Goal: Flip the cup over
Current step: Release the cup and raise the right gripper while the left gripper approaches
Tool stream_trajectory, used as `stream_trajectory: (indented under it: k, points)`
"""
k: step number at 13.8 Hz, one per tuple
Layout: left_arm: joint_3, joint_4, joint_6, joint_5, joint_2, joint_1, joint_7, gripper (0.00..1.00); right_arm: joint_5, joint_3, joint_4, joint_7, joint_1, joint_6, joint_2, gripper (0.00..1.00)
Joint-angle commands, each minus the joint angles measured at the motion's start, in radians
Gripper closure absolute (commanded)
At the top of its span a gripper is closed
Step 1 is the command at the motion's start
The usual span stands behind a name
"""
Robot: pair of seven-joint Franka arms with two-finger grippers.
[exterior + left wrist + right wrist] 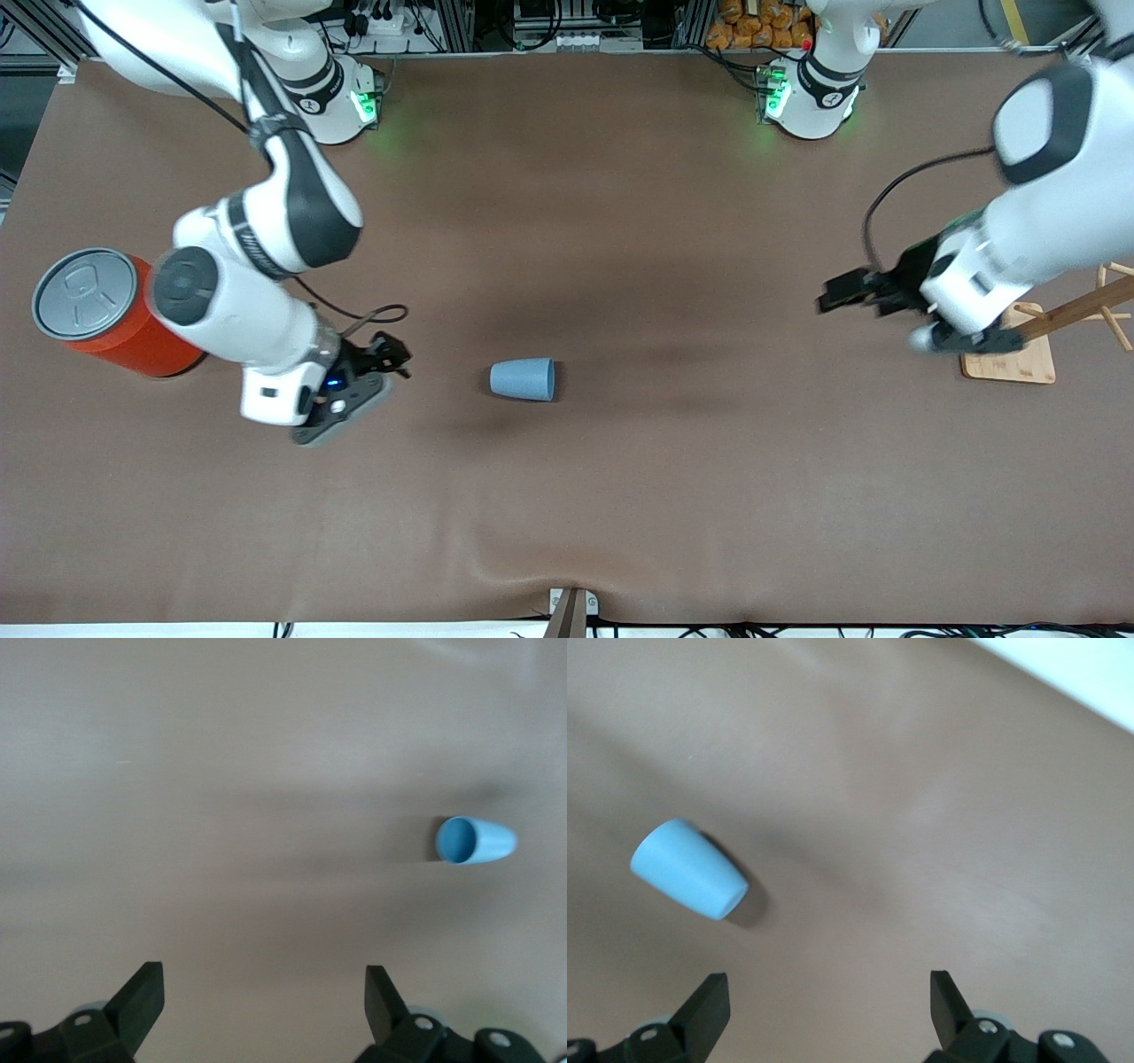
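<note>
The light blue cup (523, 379) lies on its side in the middle of the brown table, its mouth turned toward the left arm's end. The left wrist view looks into the darker blue inside of the cup (469, 841); the right wrist view shows the closed base and wall of the cup (689, 869). My right gripper (392, 353) hangs open over the table between the orange can and the cup, a short way from the cup, holding nothing (828, 992). My left gripper (837, 295) is open and empty (264, 992) over the table near the left arm's end, pointing toward the cup.
A large orange can (115, 319) with a grey lid stands at the right arm's end, close beside the right arm. A wooden rack (1054, 323) on a square base stands at the left arm's end, partly under the left arm.
</note>
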Motion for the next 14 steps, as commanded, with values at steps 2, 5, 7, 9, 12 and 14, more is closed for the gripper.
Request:
stream_trajectory:
  k: [2, 5, 7, 9, 12, 14]
  points:
    - [-0.007, 0.070, 0.122, -0.094, 0.171, -0.083, -0.002, 0.00, 0.000, 0.011, -0.015, 0.028, -0.113, -0.085, -0.110, 0.00]
    - [-0.009, 0.150, 0.271, -0.156, 0.320, -0.158, -0.002, 0.00, 0.007, -0.003, -0.014, 0.034, -0.173, -0.283, -0.199, 0.00]
    - [-0.009, 0.164, 0.406, -0.224, 0.392, -0.210, 0.000, 0.00, 0.006, -0.084, -0.015, 0.036, -0.162, -0.363, -0.265, 0.00]
    - [-0.009, 0.175, 0.526, -0.330, 0.452, -0.278, 0.010, 0.00, 0.007, -0.188, -0.018, 0.039, -0.125, -0.429, -0.321, 0.00]
    - [-0.009, 0.208, 0.693, -0.358, 0.549, -0.359, 0.017, 0.00, 0.006, -0.253, -0.038, 0.039, -0.124, -0.536, -0.398, 0.00]
    - [-0.010, 0.238, 0.747, -0.360, 0.601, -0.401, 0.018, 0.00, 0.007, -0.265, -0.084, 0.071, -0.134, -0.538, -0.452, 0.00]
